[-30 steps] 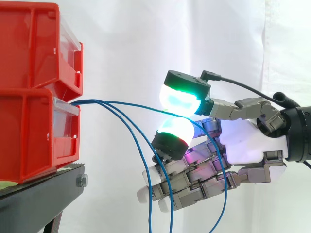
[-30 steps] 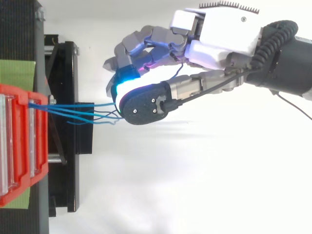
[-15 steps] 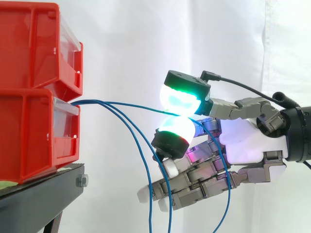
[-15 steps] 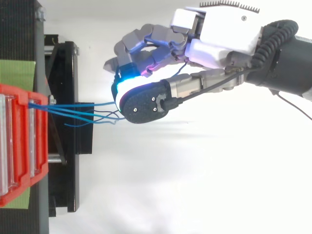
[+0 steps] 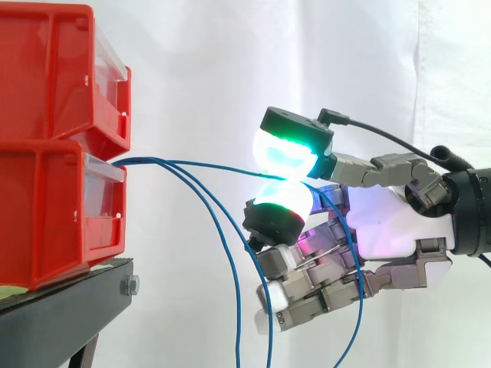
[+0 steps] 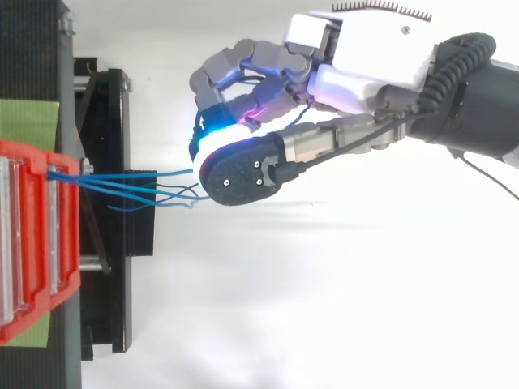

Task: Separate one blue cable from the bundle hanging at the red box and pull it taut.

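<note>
Pads [image 5: 285, 157] of the hand [image 5: 383, 230] pinched one blue cable [image 5: 215, 166] right of the red box [image 5: 54, 207], apart from the loose cables [image 5: 219, 232], but it looked not quite tight yet.

bins [image 5: 54, 207] left, on stand [image 5: 69, 307] | cables [image 5: 142, 160] between | hand [image 5: 383, 230] right (pinching top cable [image 5: 222, 167])

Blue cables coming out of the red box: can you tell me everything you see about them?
The blue cables are thin, smooth, plastic-looking lines that come out together at the front of the lower red bin. One strand runs almost straight across to the hand, pinched between two glowing fingertips; past them it droops down across the hand. The others sag in loose curves and hang down past the picture's bottom edge.
</note>
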